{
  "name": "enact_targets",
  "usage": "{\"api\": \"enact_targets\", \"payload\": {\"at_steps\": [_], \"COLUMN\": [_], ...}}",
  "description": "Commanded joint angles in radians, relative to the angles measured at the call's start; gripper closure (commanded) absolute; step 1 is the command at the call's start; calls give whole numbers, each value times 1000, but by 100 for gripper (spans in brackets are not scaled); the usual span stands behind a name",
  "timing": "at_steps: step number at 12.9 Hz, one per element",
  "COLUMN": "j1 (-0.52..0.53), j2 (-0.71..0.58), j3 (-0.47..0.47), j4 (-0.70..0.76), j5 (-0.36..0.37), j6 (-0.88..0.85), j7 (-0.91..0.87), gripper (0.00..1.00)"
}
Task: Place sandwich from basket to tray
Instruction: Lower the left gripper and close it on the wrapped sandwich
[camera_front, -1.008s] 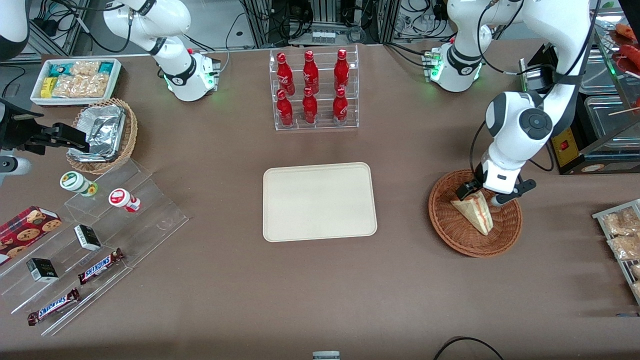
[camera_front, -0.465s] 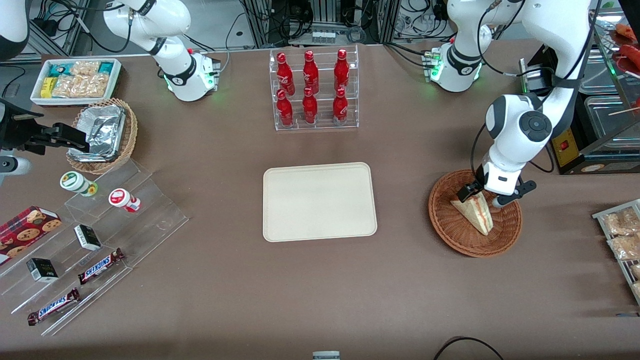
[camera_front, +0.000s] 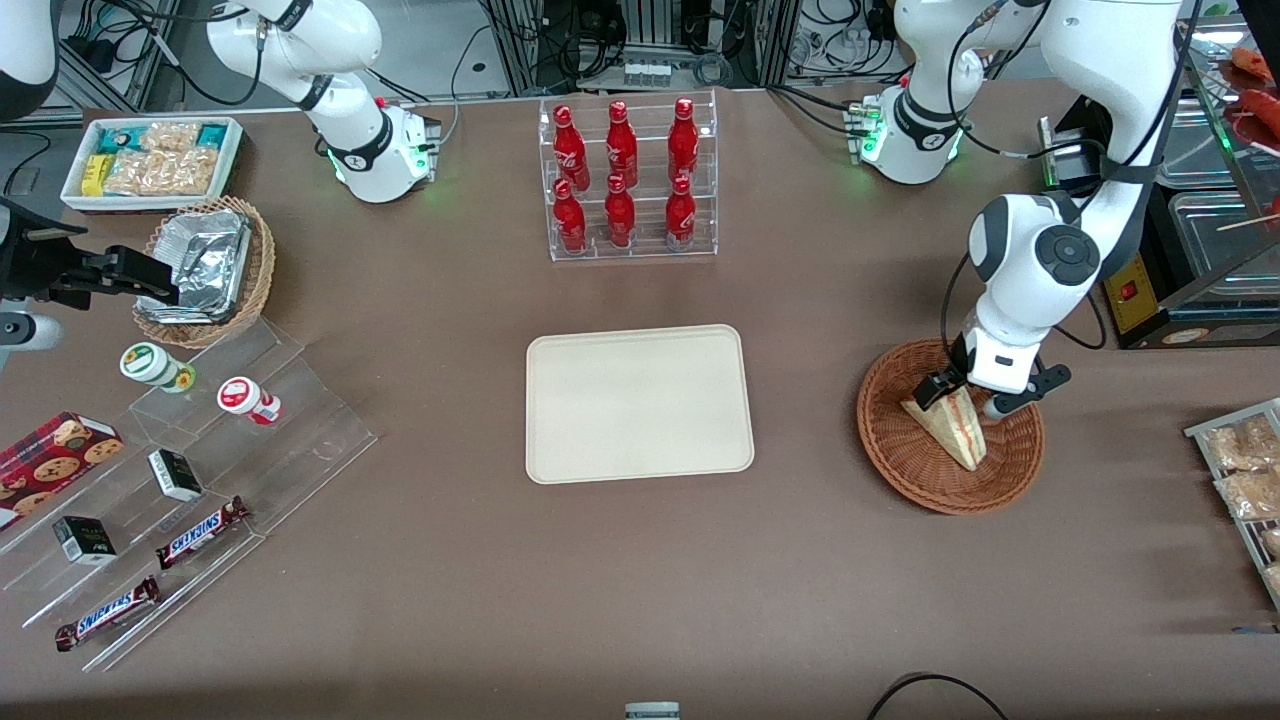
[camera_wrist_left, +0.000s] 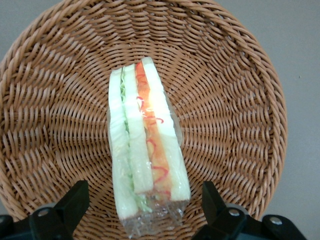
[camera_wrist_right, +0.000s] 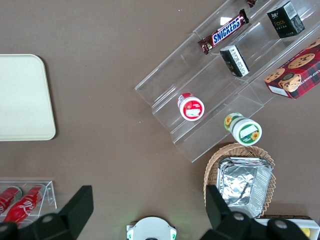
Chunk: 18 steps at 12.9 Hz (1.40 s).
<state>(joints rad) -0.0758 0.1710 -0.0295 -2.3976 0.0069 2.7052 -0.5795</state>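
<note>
Item 1: tray, mid-counter, nothing on it.
Item 2: basket, toward working arm's end; sandwich lies inside, well apart from tray.
Item 3: gripper low over basket, fingers spread wide, straddling sandwich's broad end w/o touching.
Risks, est.: clear wrap is slick, wedge could slip or twist on closing; soft bread may crush under squeeze; fingertips could snag wicker if lowered further.
</note>
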Motion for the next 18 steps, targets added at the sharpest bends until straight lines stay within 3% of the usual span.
{"api": "enact_targets", "payload": {"at_steps": [1,4,5,7,8,14,18], "j1": [-2,-2,-4,-4,-5,-10,-28], "j2": [11,21,27,39,48,-10,-21], "j3": [16,17,16,16,16,16,2], "j4": [12,23,29,47,64,103,376], "j5": [15,16,16,16,16,18,86], "j6": [18,18,18,18,18,-49,-512], "j7": [-20,-19,-19,-17,-14,-14,-22], "gripper": [0,1,17,85,100,100,100]}}
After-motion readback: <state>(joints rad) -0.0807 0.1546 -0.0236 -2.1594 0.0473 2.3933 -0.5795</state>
